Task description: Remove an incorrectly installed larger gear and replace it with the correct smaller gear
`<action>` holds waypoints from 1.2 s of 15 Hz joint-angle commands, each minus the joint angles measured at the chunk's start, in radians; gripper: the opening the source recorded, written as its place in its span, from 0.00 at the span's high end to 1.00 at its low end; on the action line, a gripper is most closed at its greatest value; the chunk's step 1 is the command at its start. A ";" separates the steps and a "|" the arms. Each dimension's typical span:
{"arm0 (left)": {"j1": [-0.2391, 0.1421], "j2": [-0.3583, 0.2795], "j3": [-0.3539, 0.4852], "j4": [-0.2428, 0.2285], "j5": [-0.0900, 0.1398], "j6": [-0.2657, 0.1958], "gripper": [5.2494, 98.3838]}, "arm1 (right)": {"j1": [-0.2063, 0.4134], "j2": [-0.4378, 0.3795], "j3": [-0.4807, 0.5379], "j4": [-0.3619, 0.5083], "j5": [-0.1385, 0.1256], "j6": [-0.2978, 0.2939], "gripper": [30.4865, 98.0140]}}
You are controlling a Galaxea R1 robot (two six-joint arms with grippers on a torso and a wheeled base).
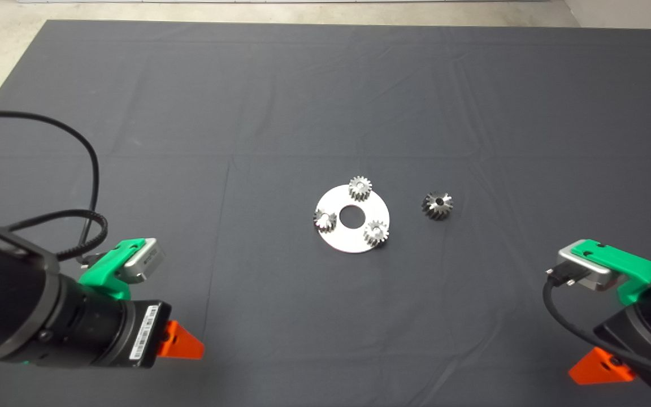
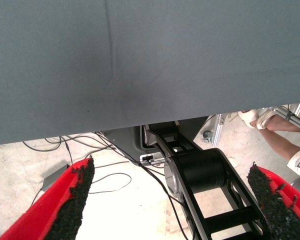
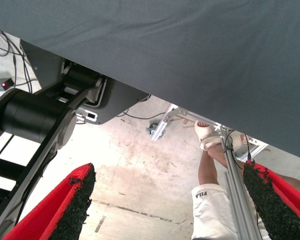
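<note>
Larger gear (image 1: pixel 437 204), in the head view, lies on the dark mat (image 1: pixel 325 85) just right of the round silver plate (image 1: pixel 351 240), apart from it and tipped a little on its side. It looks like solid steel: heavy for its size, rigid, smooth and likely slippery. Its flared body would tend to squirt out of a pinch on the taper, so a grip across the toothed rim looks safest. Three small silver gears sit on the plate; the one nearest the front right, which I take as the smaller gear (image 1: pixel 376 231), seems equally hard and light, best held across its teeth. By this layout the swap looks complete. Left gripper (image 1: pixel 181 342) waits at the lower left edge, right gripper (image 1: pixel 599 367) at the lower right, both well away from the parts.

Left wrist view: the red fingers (image 2: pixel 65 202) stand wide apart, nothing between them; past the mat's edge lie floor, cables and a person's leg (image 2: pixel 280 132).

Right wrist view: the fingers (image 3: pixel 70 205) are likewise spread and empty, over floor and a person's leg (image 3: pixel 210 172).
</note>
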 commanded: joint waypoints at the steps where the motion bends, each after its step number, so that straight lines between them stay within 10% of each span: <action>1: -0.015 -0.004 0.016 -0.015 0.000 -0.003 0.21 | 0.012 0.001 0.006 0.022 -0.107 0.005 0.29; 18: -0.015 -0.001 0.016 -0.015 -0.004 -0.003 0.16 | 0.012 0.002 0.006 0.022 -0.106 0.005 0.08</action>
